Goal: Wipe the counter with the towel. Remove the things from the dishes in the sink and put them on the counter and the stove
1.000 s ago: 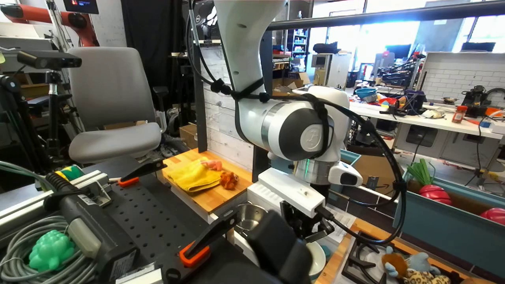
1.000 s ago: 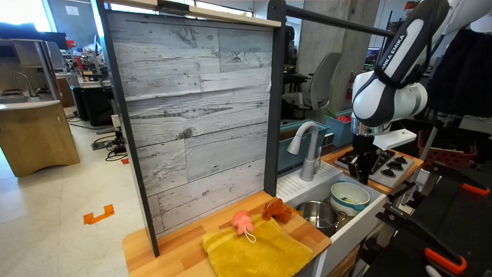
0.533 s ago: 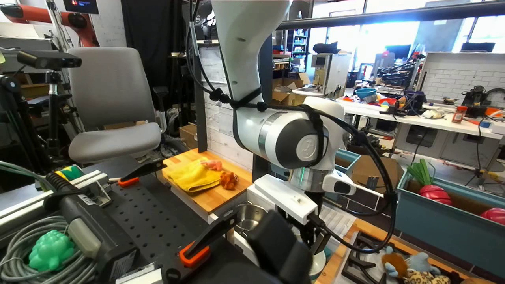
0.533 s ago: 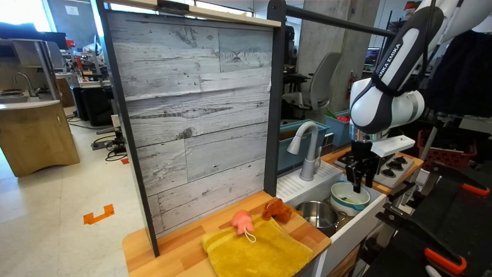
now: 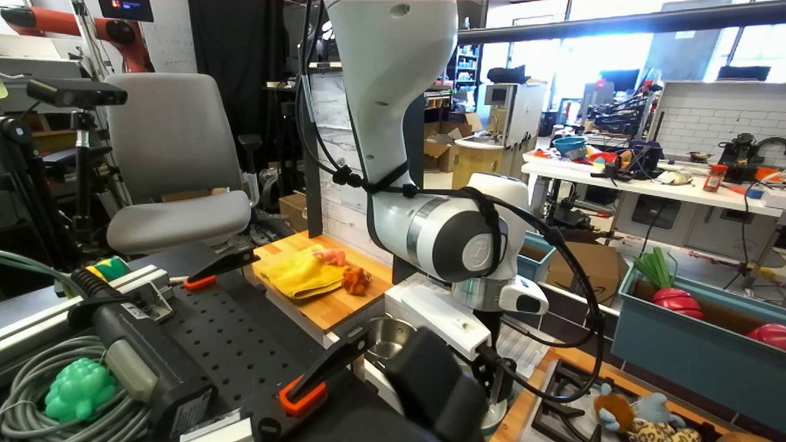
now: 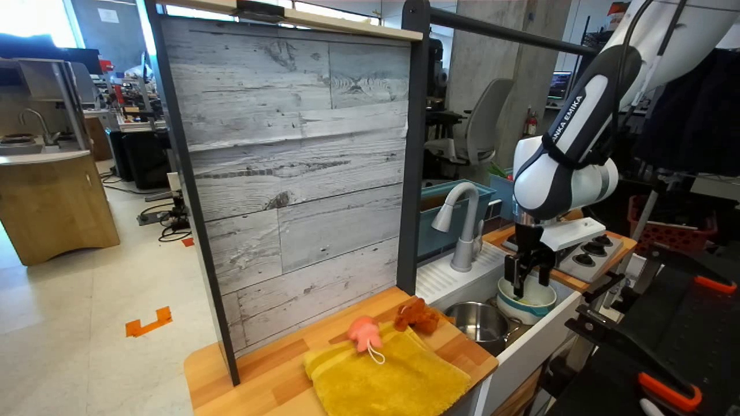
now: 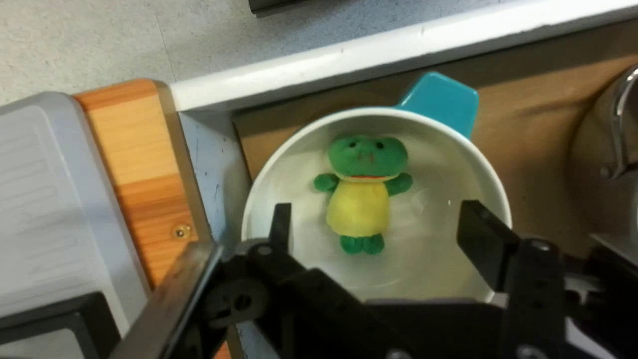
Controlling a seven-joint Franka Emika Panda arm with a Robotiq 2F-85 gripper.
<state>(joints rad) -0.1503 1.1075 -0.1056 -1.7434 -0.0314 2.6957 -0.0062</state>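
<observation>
In the wrist view a green and yellow frog plush point(image 7: 359, 204) lies face up in a white bowl point(image 7: 500, 194) with a teal handle. My gripper point(image 7: 377, 219) hangs over this bowl, fingers wide apart on either side of the frog's lower body, touching nothing that I can see. The bowl stands in the white sink point(image 6: 537, 341), beside a steel pot point(image 6: 480, 323). On the wooden counter point(image 6: 272, 375) rests the yellow towel point(image 6: 387, 375), with a coral plush point(image 6: 365, 332) on it and an orange plush point(image 6: 417, 315) at its edge. Several plush toys point(image 5: 651, 408) sit on the stove point(image 5: 556, 402).
A grey faucet point(image 6: 467, 225) rises behind the sink, close to the arm. Tall grey wood panelling point(image 6: 300, 173) backs the counter. Teal bins point(image 5: 688, 362) stand behind the stove. Black clamps point(image 5: 325, 368) with orange pads line the perforated black table point(image 5: 245, 331).
My gripper has come down from beside the stove to over the bowl, and its fingers have spread apart. Towel, toys, pot and bowl stay where they were.
</observation>
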